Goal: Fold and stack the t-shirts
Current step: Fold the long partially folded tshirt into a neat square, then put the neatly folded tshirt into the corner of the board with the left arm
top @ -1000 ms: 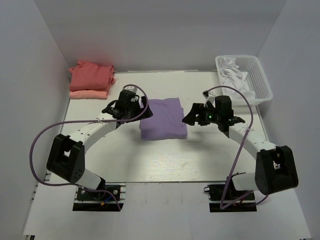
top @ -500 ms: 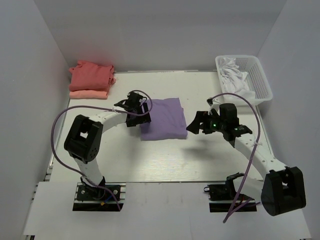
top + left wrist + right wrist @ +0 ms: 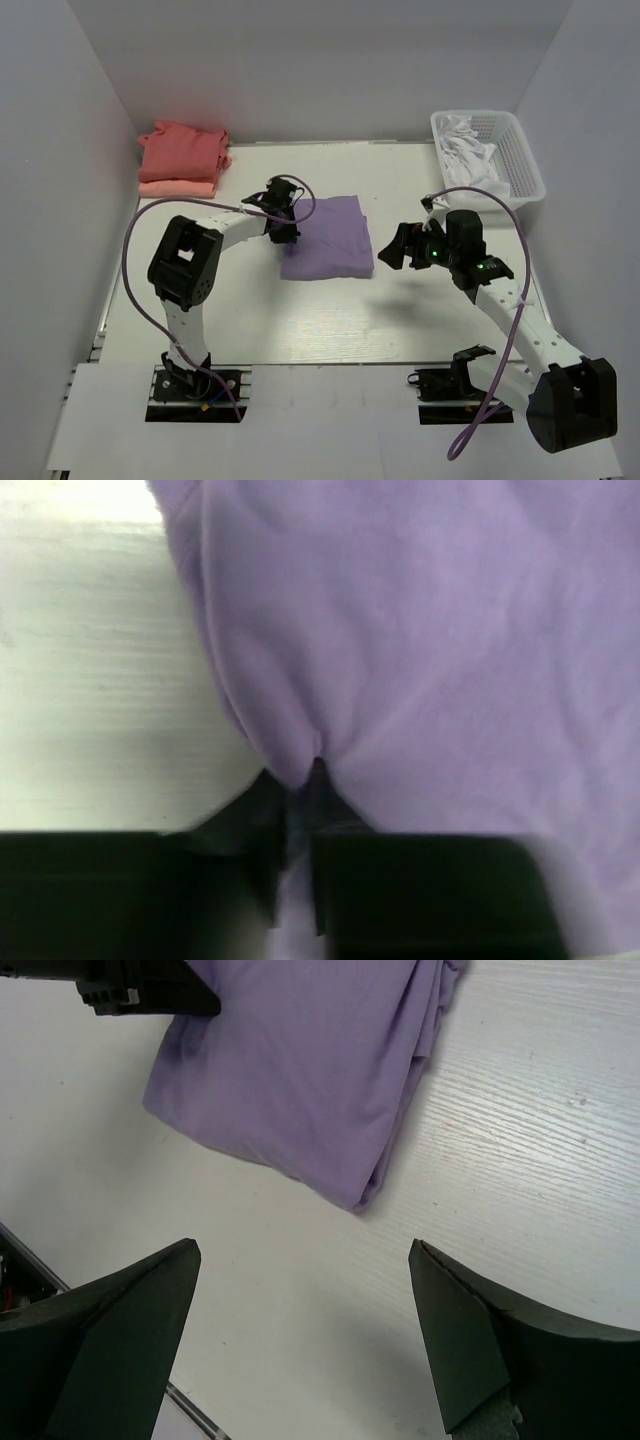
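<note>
— So, where does the shirt lie on your screen?

— I see the lavender-purple cloth t-shirt (image 3: 327, 237) folded into a rough square, flat on the pale wood-grain table (image 3: 330, 320), about midway between my two arms; the coral-red cloth t-shirt (image 3: 183, 148) sits folded on top of the salmon-pink cloth t-shirt (image 3: 175, 187) in the far left corner, well apart from it.

— And your fingers?

— My left gripper (image 3: 284, 228) is at the lavender shirt's left edge; in the wrist view its fingers (image 3: 335, 880) stand almost together, with a small pucker of purple cloth pinched between them; my right gripper (image 3: 395, 248) hangs above bare table just right of the shirt, jaws spread wide, nothing in them; the white plastic mesh basket (image 3: 515, 160) with crumpled white cloth (image 3: 465, 145) stands at the far right.
</note>
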Robot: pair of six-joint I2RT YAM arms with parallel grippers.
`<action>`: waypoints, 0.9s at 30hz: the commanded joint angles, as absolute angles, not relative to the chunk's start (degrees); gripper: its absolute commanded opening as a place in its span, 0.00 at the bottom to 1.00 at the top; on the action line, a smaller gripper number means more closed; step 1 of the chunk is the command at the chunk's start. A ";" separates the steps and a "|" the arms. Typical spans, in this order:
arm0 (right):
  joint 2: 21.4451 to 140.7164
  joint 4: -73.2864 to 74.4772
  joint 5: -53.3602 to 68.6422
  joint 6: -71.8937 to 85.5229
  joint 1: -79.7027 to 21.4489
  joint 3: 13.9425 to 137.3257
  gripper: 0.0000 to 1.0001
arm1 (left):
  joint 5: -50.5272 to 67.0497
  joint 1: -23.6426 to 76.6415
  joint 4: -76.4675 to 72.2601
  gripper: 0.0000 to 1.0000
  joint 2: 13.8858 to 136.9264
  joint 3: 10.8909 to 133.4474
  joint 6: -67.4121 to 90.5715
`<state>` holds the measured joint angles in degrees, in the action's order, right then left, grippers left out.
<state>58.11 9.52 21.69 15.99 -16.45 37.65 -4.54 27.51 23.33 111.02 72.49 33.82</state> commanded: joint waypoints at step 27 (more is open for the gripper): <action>59.41 10.10 12.57 14.41 -16.17 38.76 0.91 | -21.97 22.07 19.95 0.00 100.89 87.88 -7.11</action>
<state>58.72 10.11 14.48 15.59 -16.27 37.60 -18.68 24.27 22.55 102.08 81.95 -0.60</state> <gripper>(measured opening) 0.907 0.038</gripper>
